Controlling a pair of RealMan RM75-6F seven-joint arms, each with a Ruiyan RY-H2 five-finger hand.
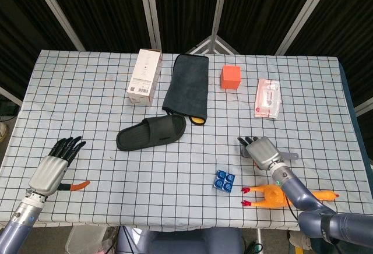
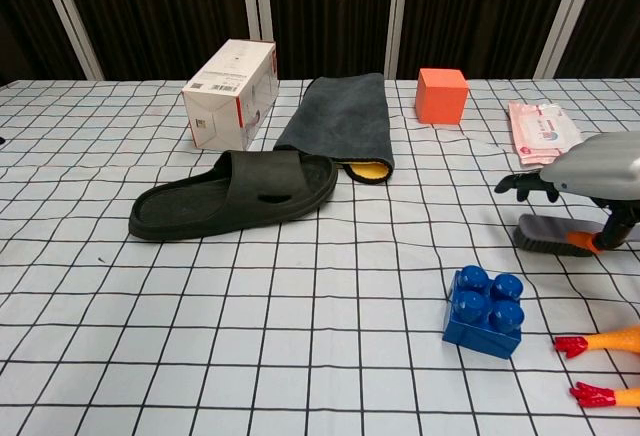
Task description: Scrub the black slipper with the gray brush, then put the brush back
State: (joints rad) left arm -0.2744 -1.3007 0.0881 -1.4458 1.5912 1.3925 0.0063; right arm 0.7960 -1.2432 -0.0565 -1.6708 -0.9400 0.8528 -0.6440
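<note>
The black slipper (image 1: pixel 151 133) (image 2: pixel 235 194) lies sole-down left of the table's middle. Near the right front, the gray brush (image 2: pixel 548 233) rests on the cloth, bristles down; its handle (image 1: pixel 289 157) sticks out to the right. My right hand (image 1: pixel 262 149) (image 2: pixel 590 174) hovers just over the brush with its fingers (image 2: pixel 525 184) stretched forward and holding nothing. Only the head view shows my left hand (image 1: pixel 55 166). It lies near the front left edge, fingers spread and empty.
A white box (image 1: pixel 144 77), a dark gray towel (image 1: pixel 186 88), an orange cube (image 1: pixel 231 77) and a wipes packet (image 1: pixel 267 98) line the far side. A blue brick (image 2: pixel 486 311) and a rubber chicken (image 1: pixel 280 196) lie by the brush. The orange tip beside my left hand is its thumb.
</note>
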